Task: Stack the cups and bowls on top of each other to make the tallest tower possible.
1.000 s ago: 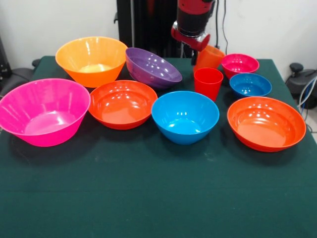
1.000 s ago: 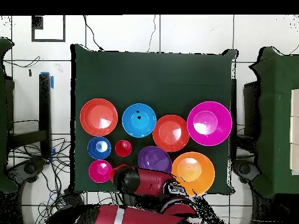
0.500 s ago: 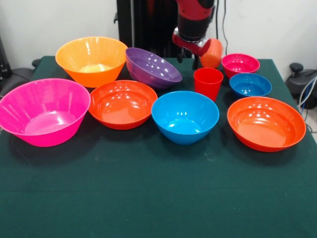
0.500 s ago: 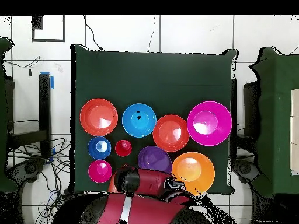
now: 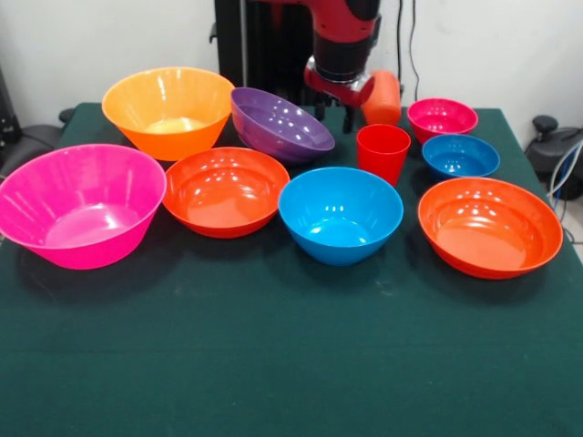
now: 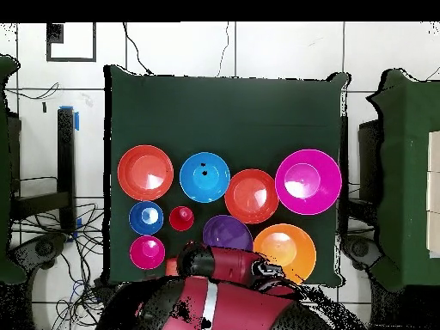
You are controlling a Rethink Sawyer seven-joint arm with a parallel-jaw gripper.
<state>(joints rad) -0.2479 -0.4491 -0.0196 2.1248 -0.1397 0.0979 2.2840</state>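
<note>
My gripper (image 5: 355, 107) hangs over the table's far side, open beside the orange cup (image 5: 383, 96), which lies tipped on its side. The red cup (image 5: 383, 151) stands upright just below and in front of it. The bowls stand on the green cloth: big pink (image 5: 80, 205), big yellow-orange (image 5: 168, 109), purple (image 5: 279, 124) leaning on it, a red-orange one (image 5: 226, 189), medium blue (image 5: 340, 215), a second red-orange one (image 5: 489, 226), small blue (image 5: 460, 156) and small magenta (image 5: 442, 117). In the overhead view the arm (image 6: 219, 266) hides all but a sliver of the orange cup (image 6: 172, 265).
The green table (image 5: 273, 364) has a wide bare strip along its near side in the front view. Black chairs (image 6: 34, 206) stand at both sides of the table. Cables lie on the floor to the left in the overhead view.
The gripper has come down and shifted left in the front view, beside the orange cup. The cup has tipped from nearly upright to lying on its side. The bowls and red cup stayed put.
</note>
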